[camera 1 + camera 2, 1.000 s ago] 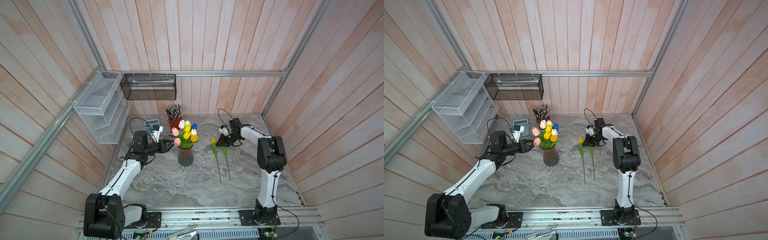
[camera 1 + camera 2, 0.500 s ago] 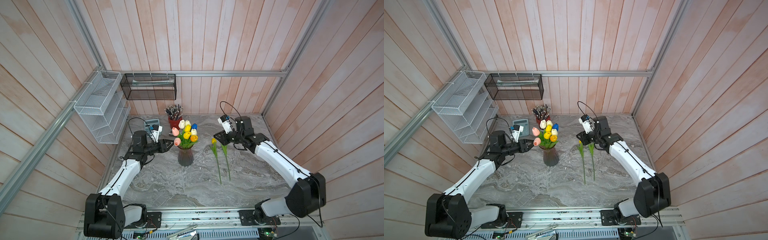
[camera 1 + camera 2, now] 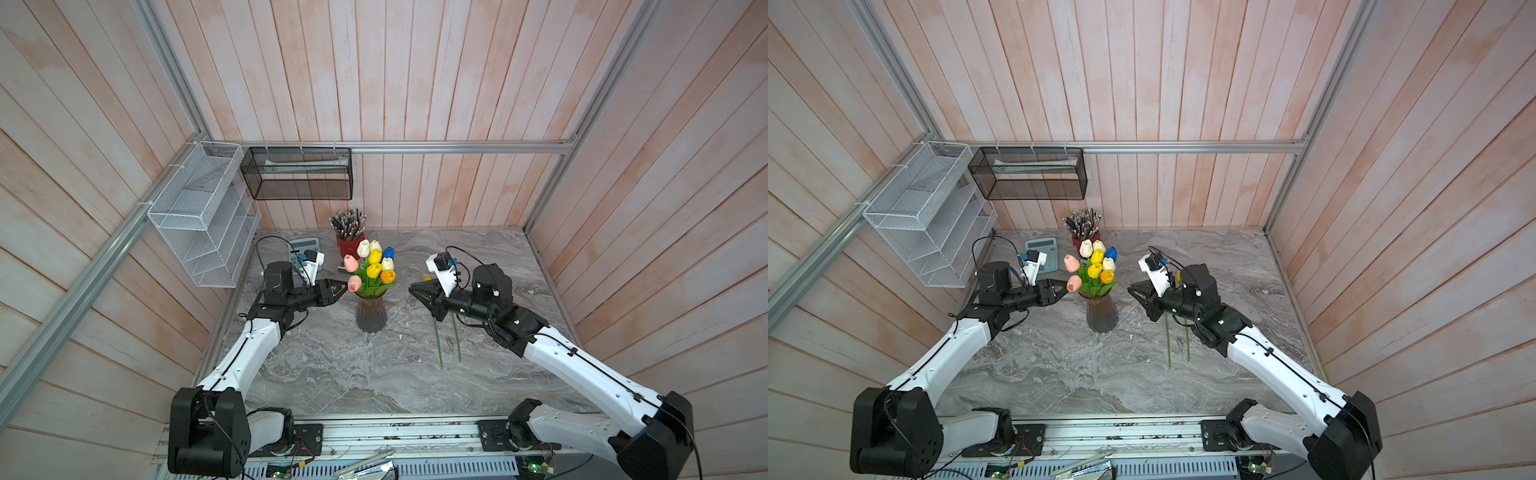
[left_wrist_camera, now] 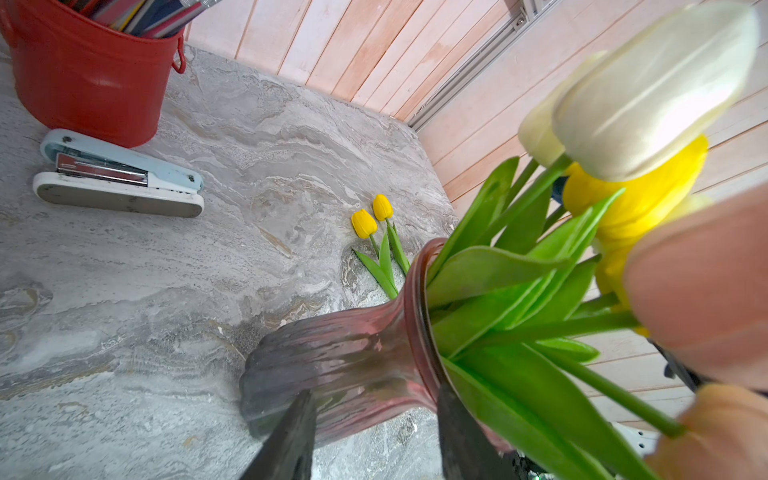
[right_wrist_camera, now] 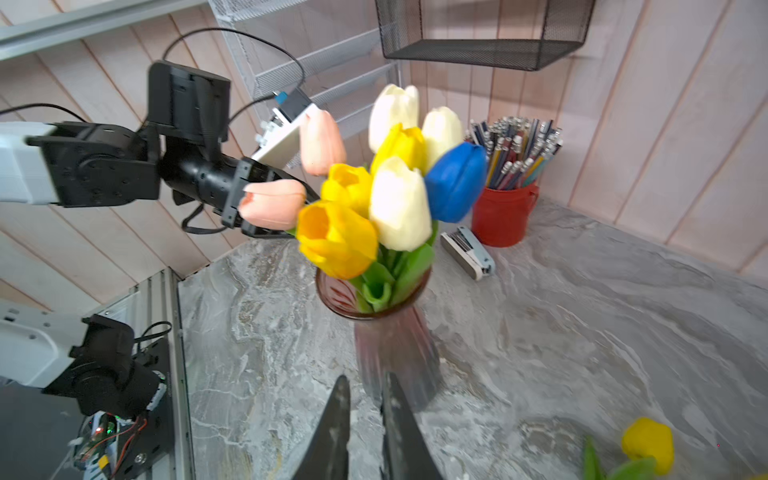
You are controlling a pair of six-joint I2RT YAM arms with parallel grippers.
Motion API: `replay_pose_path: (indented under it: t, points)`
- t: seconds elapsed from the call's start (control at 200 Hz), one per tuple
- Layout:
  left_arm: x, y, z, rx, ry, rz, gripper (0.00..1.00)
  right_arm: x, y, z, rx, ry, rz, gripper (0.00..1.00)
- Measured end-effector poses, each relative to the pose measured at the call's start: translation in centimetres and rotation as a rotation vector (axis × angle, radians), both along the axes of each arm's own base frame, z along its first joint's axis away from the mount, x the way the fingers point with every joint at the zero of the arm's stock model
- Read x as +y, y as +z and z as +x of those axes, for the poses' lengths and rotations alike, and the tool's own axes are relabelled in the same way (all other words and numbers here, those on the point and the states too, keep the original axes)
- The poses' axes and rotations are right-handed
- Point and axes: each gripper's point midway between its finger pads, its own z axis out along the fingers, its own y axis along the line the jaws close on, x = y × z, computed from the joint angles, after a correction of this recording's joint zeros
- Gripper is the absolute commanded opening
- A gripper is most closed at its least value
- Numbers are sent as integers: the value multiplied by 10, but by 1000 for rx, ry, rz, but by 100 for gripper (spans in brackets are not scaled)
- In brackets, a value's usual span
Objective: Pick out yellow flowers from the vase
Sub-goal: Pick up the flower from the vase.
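- The right hand (image 5: 365, 377) points at the vase (image 3: 371, 316) from close by. Its jaws are almost together, with only a narrow gap and nothing in it. Going in like that, it may shove a bloom aside instead of straddling a stem.
- Three yellow flowers (image 3: 375, 257), one of them orange-tinged, stand in the vase. They are packed against the white tulips (image 3: 363, 248), the blue tulip (image 3: 388, 252) and the pink tulips (image 3: 351, 262). A grab there could catch a neighbour's stem or a leaf and drag the wrong flower out.
- The left hand (image 3: 343, 286) hangs just beside the rim, jaws part open and empty. Nothing steadies the vase, so a sideways tug on a snagged stem could tip its narrow-waisted body over.
- Two more yellow flowers (image 4: 365, 224) lie on the desk (image 3: 332, 374), partly beneath the right arm. A low swing of that arm could sweep them away or off the edge.
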Motion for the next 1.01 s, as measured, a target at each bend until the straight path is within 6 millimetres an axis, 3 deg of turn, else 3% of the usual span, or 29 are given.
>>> replay_pose_path:
  t: [0.22,0.45,1.005]
  points:
    - [0,-3,-3,20,-2,6,48,28,-1,-19,-50,46,49,10]
    - [0,-3,-3,18,-4,8,48,42,-13,-6,-55,18,58,10]
    - [-2,0,-5,16,-20,-2,49,51,-31,24,-97,-75,63,11]
